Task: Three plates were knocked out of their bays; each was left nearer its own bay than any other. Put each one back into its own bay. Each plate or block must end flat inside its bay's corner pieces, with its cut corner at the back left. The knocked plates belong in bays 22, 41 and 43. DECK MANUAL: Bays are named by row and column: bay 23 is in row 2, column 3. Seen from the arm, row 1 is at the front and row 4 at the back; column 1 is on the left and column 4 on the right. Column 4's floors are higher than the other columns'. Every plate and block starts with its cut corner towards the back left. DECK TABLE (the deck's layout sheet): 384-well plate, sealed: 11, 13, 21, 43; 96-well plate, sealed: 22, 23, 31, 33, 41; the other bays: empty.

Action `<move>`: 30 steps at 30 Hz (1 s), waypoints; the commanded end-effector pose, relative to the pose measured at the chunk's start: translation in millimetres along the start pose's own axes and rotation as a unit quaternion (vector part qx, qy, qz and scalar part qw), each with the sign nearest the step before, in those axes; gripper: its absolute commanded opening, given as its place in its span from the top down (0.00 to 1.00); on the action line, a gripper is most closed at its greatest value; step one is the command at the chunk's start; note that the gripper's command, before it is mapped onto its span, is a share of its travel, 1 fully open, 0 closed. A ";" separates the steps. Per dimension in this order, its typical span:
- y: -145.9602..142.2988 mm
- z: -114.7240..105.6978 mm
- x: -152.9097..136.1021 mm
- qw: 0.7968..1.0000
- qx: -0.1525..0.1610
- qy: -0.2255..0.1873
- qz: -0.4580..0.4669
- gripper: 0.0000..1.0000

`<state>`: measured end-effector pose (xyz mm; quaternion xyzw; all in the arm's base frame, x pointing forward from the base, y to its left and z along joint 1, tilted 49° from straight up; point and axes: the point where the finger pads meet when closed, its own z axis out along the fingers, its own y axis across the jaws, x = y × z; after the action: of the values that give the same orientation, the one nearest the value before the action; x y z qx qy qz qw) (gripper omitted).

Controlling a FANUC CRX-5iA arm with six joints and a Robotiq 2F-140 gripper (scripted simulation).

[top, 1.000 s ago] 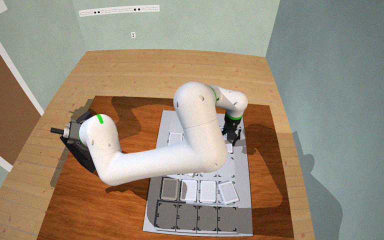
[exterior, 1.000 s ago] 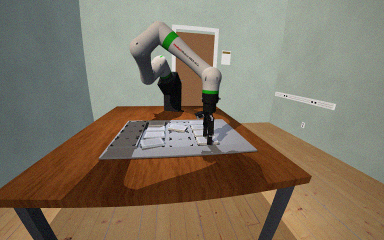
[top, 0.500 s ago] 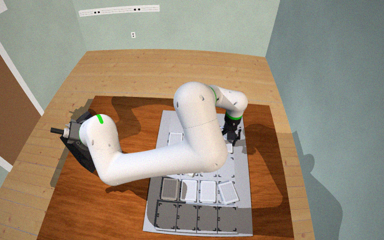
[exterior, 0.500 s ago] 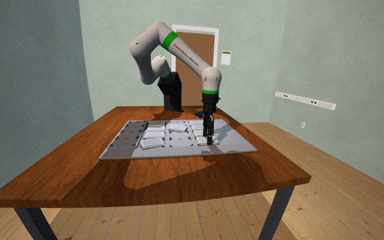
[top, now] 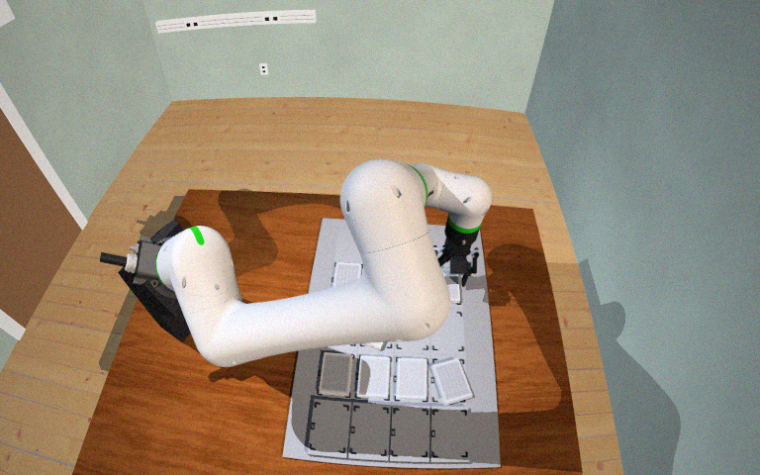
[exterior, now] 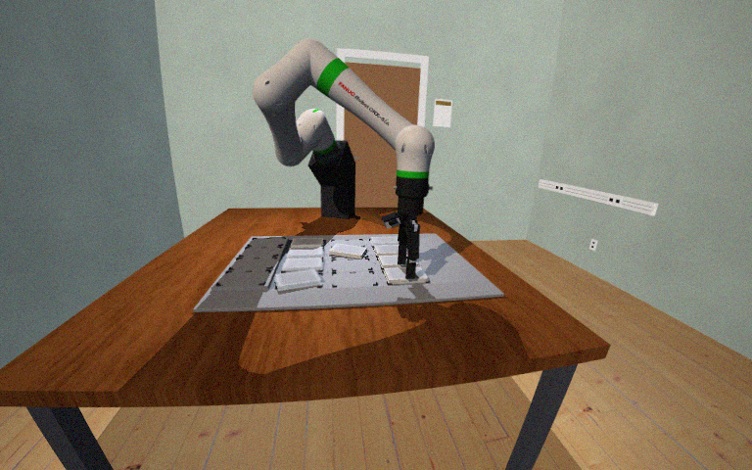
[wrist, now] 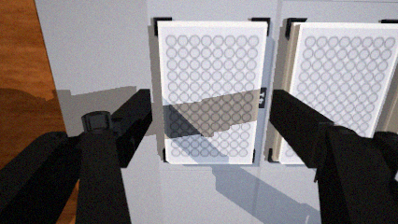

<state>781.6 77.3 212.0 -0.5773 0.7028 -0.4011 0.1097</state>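
The step in hand is judged to be the close of the work on plate 41 (top: 454,293) (exterior: 396,273) (wrist: 210,61), 1 of the 3 named plates. It lies in the middle of the wrist view, between the corner pieces (wrist: 163,21) of its bay, and appears flat and square. The tool (top: 454,274) (exterior: 406,270) (wrist: 211,105) stands wide, 1 finger to each side of the plate, with a visible gap at both; nothing is held. Plate 31 (wrist: 343,61) lies just to the right.

2 plates remain to be restored. Plate 22 (top: 376,345) (exterior: 348,251) lies askew near the middle of the deck (top: 486,436) (exterior: 465,285), largely behind the arm in the top view. Plate 43 (top: 451,381) (exterior: 299,278) lies turned at the right end of its line in the top view, and at the near left in the exterior view.

The next move probably calls for a straight rise, the fingers kept wide so that plate 41 is not dragged and plate 31 is not brushed. The tool should then travel to 1 of the 2 askew plates and turn to match its slant before closing. Whether the cut corner of plate 41 is correctly placed cannot be told.

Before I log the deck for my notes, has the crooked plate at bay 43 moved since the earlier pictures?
No. The crooked plate sits in the same place, at the same slant, against the deck's right edge in the top view.
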 end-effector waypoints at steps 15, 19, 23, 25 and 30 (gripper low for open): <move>-0.9 -21.4 -0.4 1.000 0.001 -0.001 0.000 0.30; -0.9 -25.3 -0.4 1.000 0.001 -0.001 0.000 0.30; -0.9 -25.3 -0.4 1.000 0.001 -0.001 0.000 0.30; -0.9 -25.3 -0.4 1.000 0.001 -0.001 0.000 0.30; -0.9 -25.3 -0.4 1.000 0.001 -0.001 0.000 0.30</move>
<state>766.6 87.9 227.8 -0.5773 0.7028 -0.4011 0.1097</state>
